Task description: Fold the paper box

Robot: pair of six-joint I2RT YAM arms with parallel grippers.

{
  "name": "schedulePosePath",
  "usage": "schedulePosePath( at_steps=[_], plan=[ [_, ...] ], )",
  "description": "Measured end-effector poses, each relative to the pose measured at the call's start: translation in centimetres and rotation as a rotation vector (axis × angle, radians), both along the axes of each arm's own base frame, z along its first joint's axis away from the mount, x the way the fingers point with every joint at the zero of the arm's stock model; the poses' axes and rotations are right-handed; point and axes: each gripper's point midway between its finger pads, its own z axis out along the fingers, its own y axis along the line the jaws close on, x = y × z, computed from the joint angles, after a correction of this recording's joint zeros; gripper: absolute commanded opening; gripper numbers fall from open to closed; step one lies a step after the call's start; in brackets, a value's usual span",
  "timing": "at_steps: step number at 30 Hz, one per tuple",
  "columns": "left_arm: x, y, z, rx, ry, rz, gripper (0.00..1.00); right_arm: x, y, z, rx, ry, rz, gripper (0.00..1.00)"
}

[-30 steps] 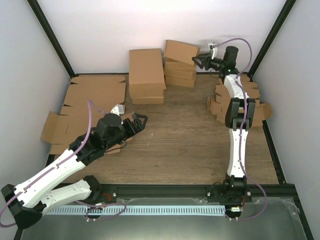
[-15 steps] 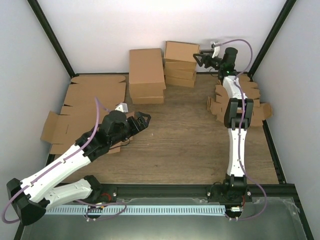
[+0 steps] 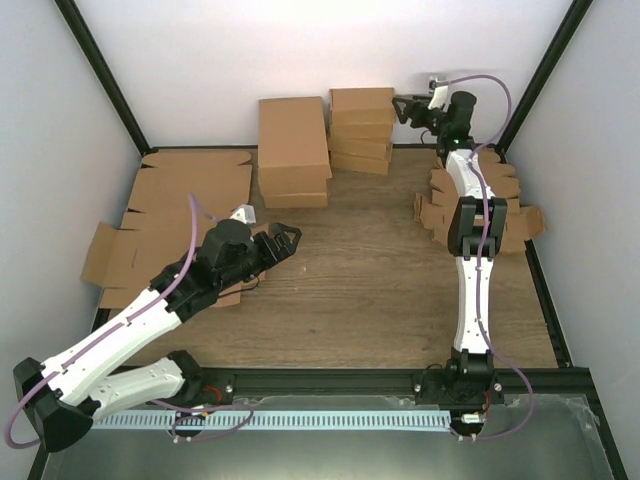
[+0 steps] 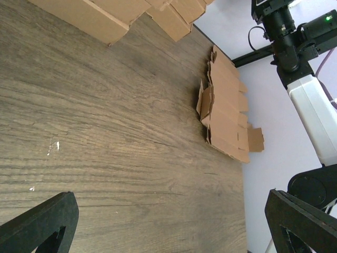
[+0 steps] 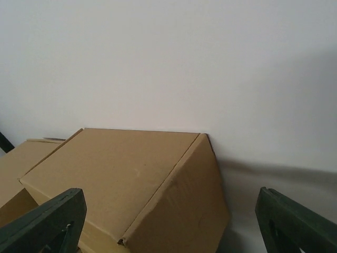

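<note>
A folded brown paper box lies level on top of a stack of like boxes at the back wall. In the right wrist view it fills the lower left. My right gripper is open and empty just right of it, and its fingers stand wide apart, clear of the box. My left gripper is open and empty over bare wood at centre left, fingers spread wide. A pile of flat die-cut pieces lies at the right, also in the left wrist view.
A second stack of folded boxes stands left of the first. Large flat cardboard sheets lie along the left side, partly under my left arm. Black frame posts and white walls close in the table.
The top box went from tilted to level on the stack. My right gripper drew back to the right of it. My left arm shifted slightly right, then held still.
</note>
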Motion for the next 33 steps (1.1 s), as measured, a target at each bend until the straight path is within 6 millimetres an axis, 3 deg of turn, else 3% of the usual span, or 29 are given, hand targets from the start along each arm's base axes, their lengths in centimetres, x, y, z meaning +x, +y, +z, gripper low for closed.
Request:
schedulePosePath(
  at_steps=[7, 10, 17, 20, 24, 27, 30, 33],
  plan=[
    [0.1, 0.1, 0.0, 0.016, -0.013, -0.006, 1.00, -0.3, 0.1, 0.3, -0.005, 0.011, 0.009, 1.00],
    [0.2, 0.5, 0.0, 0.058, -0.034, -0.011, 1.00, -1.2, 0.4, 1.4, -0.012, 0.019, 0.031, 1.00],
    [0.2, 2.0, 2.2, 0.167, -0.154, -0.036, 1.00, -7.1, 2.2, 7.0, -0.017, -0.002, 0.113, 1.00],
    [-0.3, 2.8, 3.0, 0.196, -0.197, -0.045, 1.00, -9.2, 2.7, 8.4, -0.018, -0.028, 0.128, 1.00],
    [-1.3, 4.0, 4.1, 0.200, -0.258, -0.049, 1.00, -11.4, 3.3, 6.6, -0.005, 0.007, 0.135, 1.00],
    [-2.4, 5.5, 4.3, 0.202, -0.310, -0.044, 1.00, -13.9, 3.5, 3.1, 0.000, 0.085, 0.131, 1.00],
    [-3.4, 6.7, 4.1, 0.209, -0.356, -0.045, 1.00, -16.2, 3.7, 0.9, 0.001, 0.140, 0.125, 1.00],
    [-4.0, 7.5, 4.2, 0.223, -0.402, -0.048, 1.00, -19.5, 3.8, 0.2, 0.001, 0.159, 0.116, 1.00]
  ],
)
